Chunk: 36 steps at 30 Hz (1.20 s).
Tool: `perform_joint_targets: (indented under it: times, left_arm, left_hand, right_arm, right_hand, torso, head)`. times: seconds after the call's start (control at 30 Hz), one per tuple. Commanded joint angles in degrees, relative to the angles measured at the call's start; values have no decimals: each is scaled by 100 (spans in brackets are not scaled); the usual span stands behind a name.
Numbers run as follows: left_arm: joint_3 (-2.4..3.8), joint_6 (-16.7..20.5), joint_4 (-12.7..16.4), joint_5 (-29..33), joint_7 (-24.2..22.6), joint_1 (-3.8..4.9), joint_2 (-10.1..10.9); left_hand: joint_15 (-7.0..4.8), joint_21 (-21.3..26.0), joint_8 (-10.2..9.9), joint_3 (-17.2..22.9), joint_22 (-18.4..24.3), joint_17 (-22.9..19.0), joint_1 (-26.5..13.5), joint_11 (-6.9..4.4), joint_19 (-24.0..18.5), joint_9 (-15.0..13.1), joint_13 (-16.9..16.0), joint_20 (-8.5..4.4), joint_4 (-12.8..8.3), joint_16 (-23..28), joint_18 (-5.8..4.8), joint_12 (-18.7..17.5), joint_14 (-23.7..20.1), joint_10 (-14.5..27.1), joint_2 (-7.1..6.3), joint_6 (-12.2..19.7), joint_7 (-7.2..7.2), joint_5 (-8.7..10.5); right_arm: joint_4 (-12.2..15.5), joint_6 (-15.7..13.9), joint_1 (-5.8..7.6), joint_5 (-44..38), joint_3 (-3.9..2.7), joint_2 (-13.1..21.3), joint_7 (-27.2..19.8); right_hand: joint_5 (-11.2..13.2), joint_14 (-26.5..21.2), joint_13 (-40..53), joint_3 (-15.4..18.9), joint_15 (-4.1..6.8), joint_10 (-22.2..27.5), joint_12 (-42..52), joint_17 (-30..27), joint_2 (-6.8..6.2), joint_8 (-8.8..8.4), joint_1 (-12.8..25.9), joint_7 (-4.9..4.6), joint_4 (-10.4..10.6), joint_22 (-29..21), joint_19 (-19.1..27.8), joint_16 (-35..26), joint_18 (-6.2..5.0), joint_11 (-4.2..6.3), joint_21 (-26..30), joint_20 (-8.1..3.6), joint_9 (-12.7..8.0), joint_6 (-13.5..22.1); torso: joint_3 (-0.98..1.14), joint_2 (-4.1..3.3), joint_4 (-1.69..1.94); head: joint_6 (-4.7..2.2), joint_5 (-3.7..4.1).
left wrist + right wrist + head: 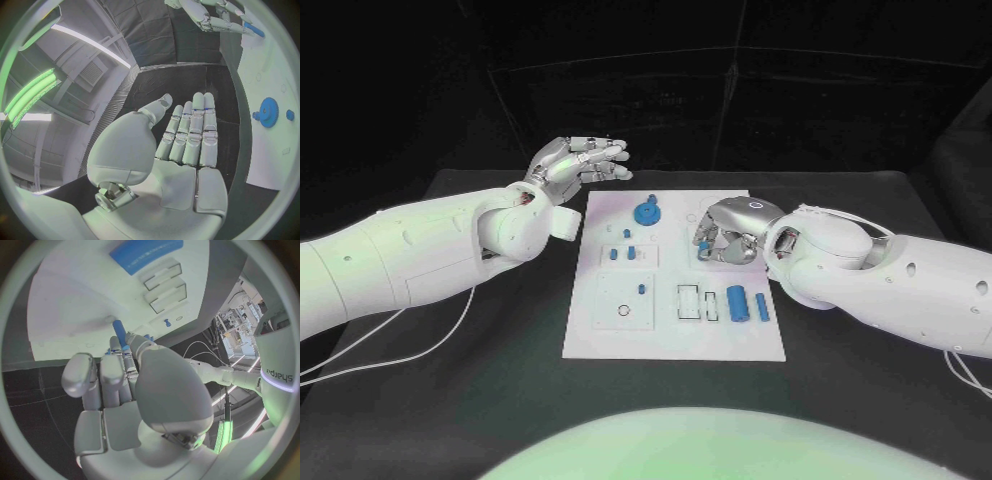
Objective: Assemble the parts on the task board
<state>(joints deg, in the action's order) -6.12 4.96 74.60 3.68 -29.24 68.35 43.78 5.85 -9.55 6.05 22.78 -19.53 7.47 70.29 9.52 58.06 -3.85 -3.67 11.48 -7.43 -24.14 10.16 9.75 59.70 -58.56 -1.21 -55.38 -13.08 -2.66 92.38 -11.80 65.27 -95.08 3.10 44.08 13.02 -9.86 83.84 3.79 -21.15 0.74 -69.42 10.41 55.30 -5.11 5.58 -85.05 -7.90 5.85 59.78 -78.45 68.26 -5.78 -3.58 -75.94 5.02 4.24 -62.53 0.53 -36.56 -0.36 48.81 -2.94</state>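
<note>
Mid-step: R hand (727, 232) down over board (675, 330), right-centre, fingers curled round a small blue peg (119, 333), pinched upright at fingertips in wrist view. Probably being carried to, or seated in, a hole; which hole can't tell, hidden under hand. L hand (581, 162) off board at far-left corner, raised, fingers apart, holding nothing. On board: blue gear (648, 212) near far edge, two blue bars (737, 303) at near right beside empty slots (697, 302). Next likely needs: peg kept vertical, lined up over hole, pressed straight down, then let go.
</note>
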Motion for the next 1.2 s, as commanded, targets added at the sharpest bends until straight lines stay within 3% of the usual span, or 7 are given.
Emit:
perform_joint_targets:
  times: [0.03,0.2,0.37,0.5,0.73,1.2]
  left_arm:
    - [6,-88,-5,-19,3,10,1]
    - [6,-88,-9,-19,7,10,1]
    - [6,-93,-8,-19,4,10,-8]
    - [6,-111,-5,-39,-5,10,-32]
    - [6,-114,-10,-73,-7,12,-66]
    - [6,-127,-15,-79,-11,13,-98]
  left_hand:
    - [24,24,12,2,10,-7,51,3,2,-2,-5,46,-25,14,18,28,-5,55,21,41,-4,-15]
    - [24,24,12,2,10,-7,51,3,2,-2,-5,46,-25,14,18,28,-5,55,21,41,-4,-15]
    - [24,24,12,2,10,-7,51,3,2,-2,-5,46,-25,14,18,28,-5,55,21,41,-4,-15]
    - [24,24,12,2,10,-7,51,3,2,-2,-5,46,-25,14,18,28,-5,55,21,41,-4,-15]
    - [24,26,14,0,15,-9,59,3,4,-2,-5,45,-30,17,19,32,-3,59,27,44,-5,-15]
    - [24,26,14,0,15,-9,59,3,4,-2,-5,45,-30,17,19,32,-3,59,27,44,-5,-15]
  right_arm:
    - [223,-627,10,-84,-10,58,-193]
    - [533,-859,11,104,-16,106,-319]
    - [635,-701,10,338,-15,-57,-545]
    - [584,-476,-48,451,-11,-339,-803]
    - [465,-143,-213,498,-4,-735,-1037]
    - [83,213,-458,190,12,-1094,-886]
  right_hand:
    - [29,132,3,-44,38,-38,-39,-7,3,34,-27,-16,-6,3,-33,13,24,-11,-18,3,7,-25]
    - [29,134,6,-90,37,-66,-65,16,-13,24,-30,-22,-33,19,-41,36,27,-12,-28,2,3,-33]
    - [21,125,5,-132,34,-71,-99,-18,-26,8,-29,-30,-56,0,-33,22,24,-19,-19,3,-4,-28]
    - [11,118,2,-177,27,-61,-141,-32,-35,-15,-22,-42,-75,-11,-26,19,23,-31,-14,7,-12,-13]
    - [12,117,2,-193,20,-56,-169,-29,-47,-28,2,-52,-78,-18,-21,26,22,-41,-10,12,-16,-6]
    - [6,112,1,-205,15,-51,-190,-44,-56,-39,16,-56,-83,-25,-17,20,21,-45,-7,15,-19,1]
  torso:
    - [1,-5,-2]
    - [-4,-8,4]
    - [-11,-8,8]
    - [0,-9,17]
    - [-8,-10,10]
    - [5,-15,9]
  head:
    - [-11,-5]
    - [-17,1]
    - [-5,-18]
    - [-4,-64]
    - [8,-171]
    - [60,-268]
